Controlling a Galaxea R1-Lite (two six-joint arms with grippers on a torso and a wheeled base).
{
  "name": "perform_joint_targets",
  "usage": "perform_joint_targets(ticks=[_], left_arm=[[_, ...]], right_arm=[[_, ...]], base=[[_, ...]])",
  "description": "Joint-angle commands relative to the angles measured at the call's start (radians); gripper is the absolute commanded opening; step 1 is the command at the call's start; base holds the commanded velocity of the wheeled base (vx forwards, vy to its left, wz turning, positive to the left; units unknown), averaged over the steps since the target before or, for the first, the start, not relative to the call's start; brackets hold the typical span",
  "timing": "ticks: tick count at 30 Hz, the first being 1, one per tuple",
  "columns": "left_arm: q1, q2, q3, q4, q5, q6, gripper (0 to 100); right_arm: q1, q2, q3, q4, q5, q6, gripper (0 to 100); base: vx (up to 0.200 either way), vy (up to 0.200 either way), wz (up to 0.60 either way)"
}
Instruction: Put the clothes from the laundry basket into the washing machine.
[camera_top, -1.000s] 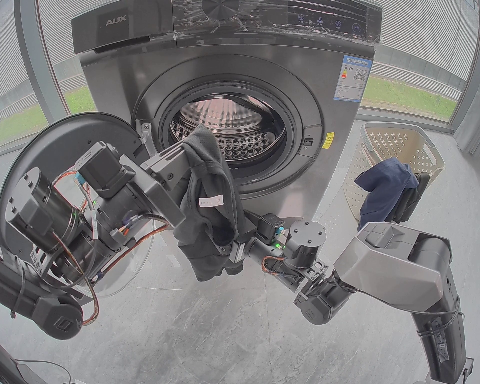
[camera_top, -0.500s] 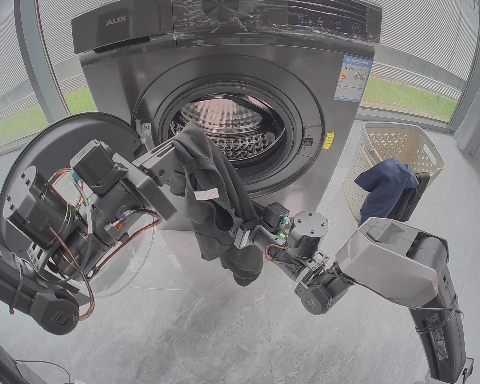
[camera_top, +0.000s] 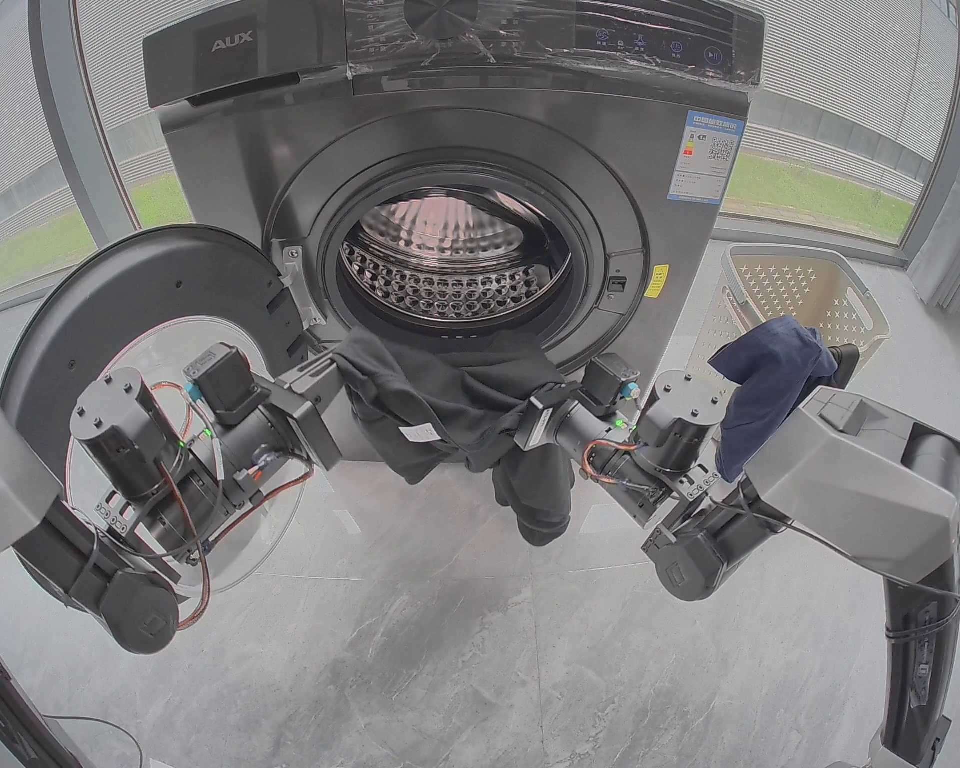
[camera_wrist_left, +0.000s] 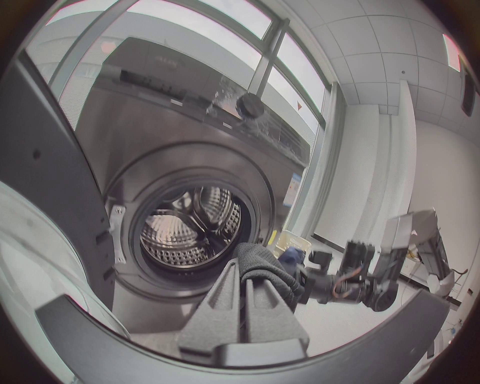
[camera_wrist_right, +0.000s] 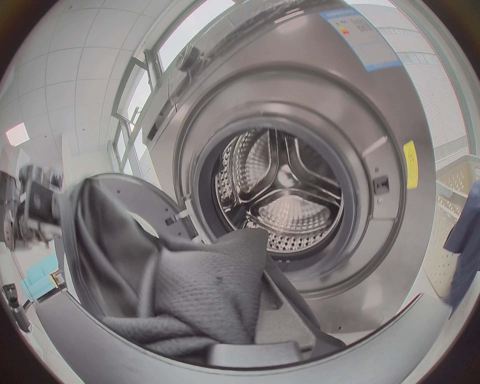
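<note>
Dark grey garment (camera_top: 450, 400) is strung out like a hammock between the 2 grippers. It hangs right in front of the washing machine (camera_top: 640, 200), just below the lip of the open porthole, and isn't inside the drum (camera_top: 450, 265) yet.

Left gripper (camera_top: 338, 362) has 1 end. In the left wrist view its 2 fingers are squeezed nearly together with a wad of fabric pinched at the tips. That arm comes in from the left, in front of the swung-open door (camera_top: 120, 290), with the forearm roughly level and pointing at the machine's opening.

Right gripper (camera_top: 532, 412) is clamped on the other end, though cloth bunches over its fingers so the actual pinch is buried. The right arm reaches in from the right, bent at the elbow, wrist aimed toward the left gripper.

The left gripper sits a bit higher than the right. The cloth sags a bit between them, and a loose part dangles below the right gripper toward the floor (camera_top: 450, 640). A white tag (camera_top: 420, 433) shows on the fabric.

Off to the right, the laundry basket (camera_top: 850, 300) stands beside the machine with a navy blue garment (camera_top: 770, 375) draped over its rim.
</note>
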Motion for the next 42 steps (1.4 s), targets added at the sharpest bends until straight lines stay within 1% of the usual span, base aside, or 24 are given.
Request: perform_joint_targets(ticks=[1, 3, 4, 5, 6, 8, 9, 12, 13, 15, 17, 18, 22, 23, 25, 28, 30, 33, 36, 37, 38, 40, 42], left_arm=[[0.018, 0.061, 0.036, -0.004, -0.025, 0.004, 0], [0.021, 0.076, 0.059, -0.004, -0.039, 0.01, 0], [0.021, 0.082, 0.071, -0.004, -0.043, 0.02, 0], [0.021, 0.093, 0.082, -0.004, -0.048, 0.039, 0], [0.023, 0.109, 0.088, -0.004, -0.057, 0.066, 0], [0.028, 0.121, 0.089, -0.004, -0.069, 0.085, 0], [0.031, 0.127, 0.089, -0.006, -0.074, 0.089, 0], [0.034, 0.128, 0.088, -0.004, -0.077, 0.088, 0], [0.034, 0.127, 0.088, -0.004, -0.077, 0.086, 100], [0.034, 0.125, 0.091, -0.004, -0.077, 0.079, 100], [0.034, 0.125, 0.097, -0.004, -0.077, 0.079, 100], [0.029, 0.13, 0.117, -0.004, -0.078, 0.086, 100], [0.02, 0.136, 0.152, -0.004, -0.089, 0.089, 100], [0.015, 0.141, 0.165, -0.006, -0.103, 0.097, 100], [0.014, 0.148, 0.178, -0.004, -0.115, 0.112, 100], [0.014, 0.171, 0.201, -0.004, -0.117, 0.131, 100], [0.014, 0.181, 0.209, -0.004, -0.118, 0.134, 100], [0.012, 0.213, 0.241, -0.004, -0.132, 0.152, 100], [0.012, 0.236, 0.292, -0.004, -0.166, 0.205, 100], [0.012, 0.247, 0.313, -0.006, -0.19, 0.228, 100], [0.012, 0.251, 0.323, -0.006, -0.201, 0.238, 100], [0.009, 0.263, 0.323, -0.006, -0.213, 0.252, 100], [-0.002, 0.265, 0.292, -0.006, -0.212, 0.251, 100]], right_arm=[[0.006, -0.066, -0.003, 0.001, -0.001, 0.003, 0], [0.009, -0.077, -0.005, 0.001, -0.001, 0.005, 0], [0.009, -0.083, -0.005, 0.001, -0.001, 0.005, 0], [0.009, -0.089, -0.005, 0.001, -0.001, 0.005, 0], [0.009, -0.094, -0.002, 0.001, -0.001, 0.006, 0], [0.009, -0.095, 0.003, 0.001, -0.001, 0.008, 0], [0.009, -0.095, 0.004, 0.0, -0.001, 0.008, 0], [0.009, -0.095, 0.004, -0.002, -0.001, 0.009, 0], [0.009, -0.095, 0.004, -0.002, -0.001, 0.009, 0], [0.006, -0.095, 0.0, 0.0, -0.001, 0.009, 0], [0.005, -0.095, -0.002, 0.0, -0.001, 0.009, 0], [-0.001, -0.095, -0.002, -0.005, -0.001, 0.009, 0], [-0.011, -0.097, 0.0, -0.011, -0.001, 0.009, 0], [-0.012, -0.097, 0.0, -0.01, -0.001, 0.009, 0], [-0.012, -0.098, -0.005, -0.005, -0.001, 0.009, 0], [-0.012, -0.101, -0.016, 0.0, -0.001, 0.009, 0], [-0.012, -0.101, -0.02, 0.001, -0.001, 0.008, 0], [-0.012, -0.103, -0.025, 0.003, -0.001, 0.008, 0], [-0.012, -0.106, -0.023, 0.003, -0.001, 0.009, 0], [-0.012, -0.114, -0.02, 0.003, -0.001, 0.008, 0], [-0.011, -0.115, -0.019, 0.001, -0.001, 0.009, 0], [-0.005, -0.115, -0.014, -0.002, -0.001, 0.009, 0], [0.002, -0.115, 0.009, -0.01, -0.001, 0.009, 0]], base=[[0.0, 0.0, 0.0], [0.0, 0.0, 0.0], [0.0, 0.0, 0.0], [0.0, 0.0, 0.0], [0.0, 0.0, 0.0], [0.0, 0.0, 0.0], [0.0, 0.0, 0.0], [0.0, 0.0, 0.0], [0.0, 0.0, 0.0], [0.0, 0.0, 0.0], [0.0, 0.0, 0.0], [0.0, 0.0, 0.0], [0.0, 0.0, 0.0], [0.0, 0.0, 0.0], [0.0, 0.0, 0.0], [0.0, 0.0, 0.0], [0.0, 0.0, 0.0], [0.0, 0.0, 0.0], [0.0, 0.0, 0.0], [0.0, 0.0, 0.0], [0.0, 0.0, 0.0], [0.0, 0.0, 0.0], [0.0, 0.0, 0.0]])
